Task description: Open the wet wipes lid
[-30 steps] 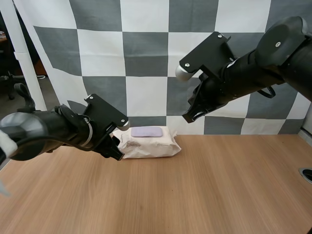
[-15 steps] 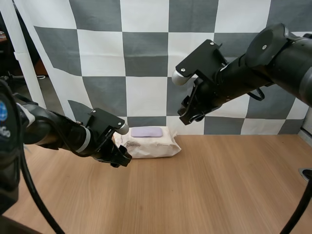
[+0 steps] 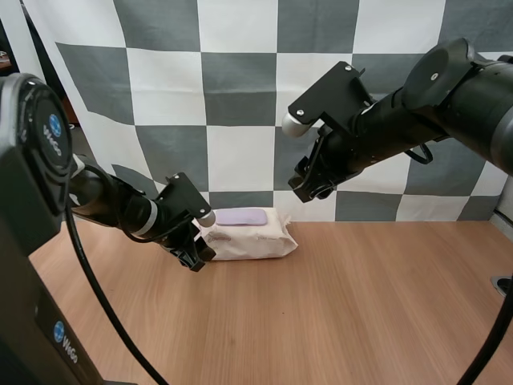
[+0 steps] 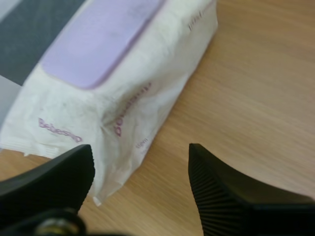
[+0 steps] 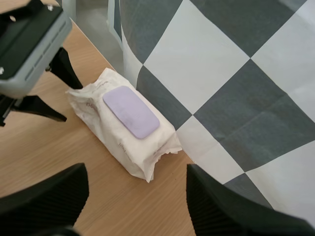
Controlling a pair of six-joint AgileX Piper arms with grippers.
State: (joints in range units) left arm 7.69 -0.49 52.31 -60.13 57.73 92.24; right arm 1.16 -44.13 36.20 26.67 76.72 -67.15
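1. Wet wipes pack [image 3: 250,238]: it lies flat on the desk [image 3: 361,305] near the far edge. Its purple lid [image 3: 241,216] faces up and is closed flush. The pack's place matches that of one second ago.
2. Left gripper [image 3: 197,255]: over the last second it has dropped slightly and is still moving at the pack's left end, low over the desk. In the left wrist view its fingers [image 4: 49,182] stand apart, released. The pack's crimped corner sits between them, just beside one finger; contact cannot be told.
3. Right gripper [image 3: 311,186]: it has shifted a little leftward and hangs well above the pack's right end. In the right wrist view its fingers are spread and hold nothing, with the lid below and ahead.
4. Meaning for the task: judging by position, the left arm appears set to steady the pack's end while the right arm lines up on the lid. The lid is untouched, so opening has not begun. The next stage likely calls for the right fingers to descend to a lid edge.
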